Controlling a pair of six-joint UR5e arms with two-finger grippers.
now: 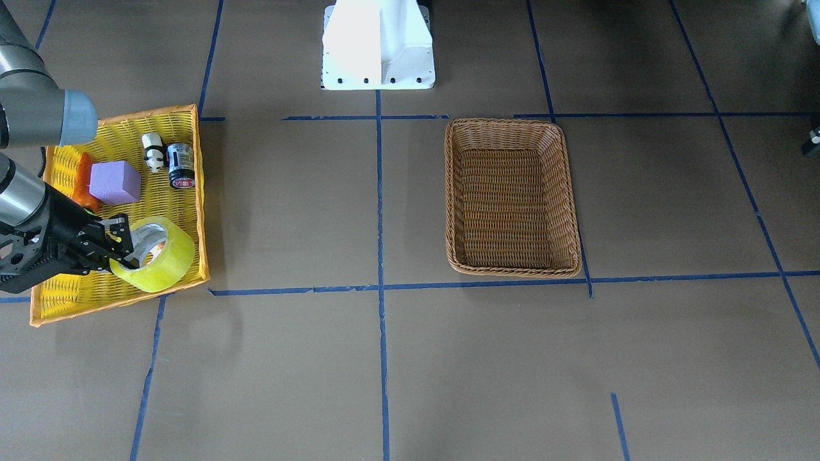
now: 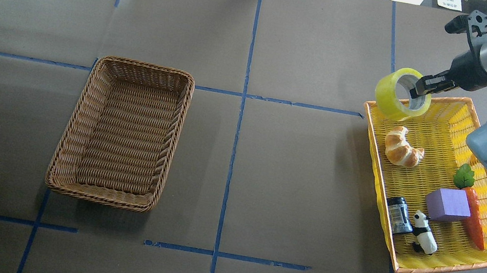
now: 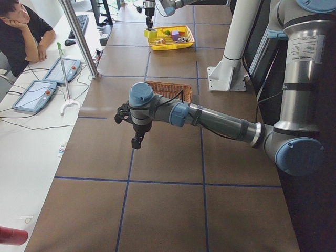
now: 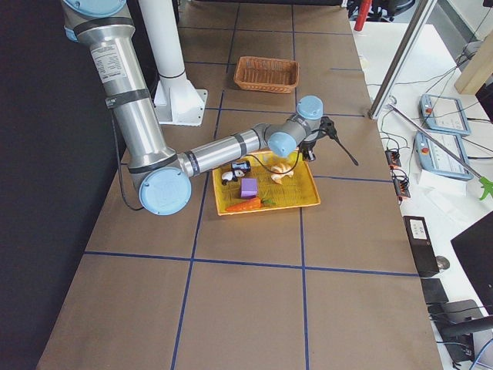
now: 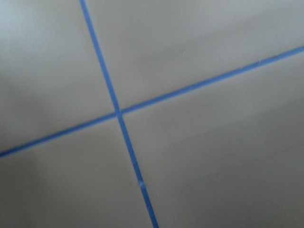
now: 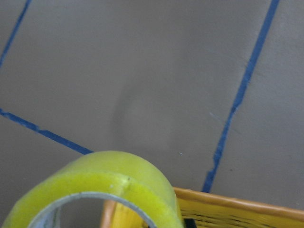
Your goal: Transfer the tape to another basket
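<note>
The tape, a yellow-green roll with a grey-white core, hangs tilted over the far corner of the yellow mesh basket. My right gripper is shut on the tape's wall, with one finger inside the core. The tape also shows in the front view and the right wrist view. The brown wicker basket sits empty on the left half of the table. My left gripper shows only in the exterior left view, low over bare table near the wicker basket; it is open.
The yellow basket holds a croissant, a purple block, a carrot, a dark can and a panda figure. Blue tape lines cross the brown table. A person sits at the side desk.
</note>
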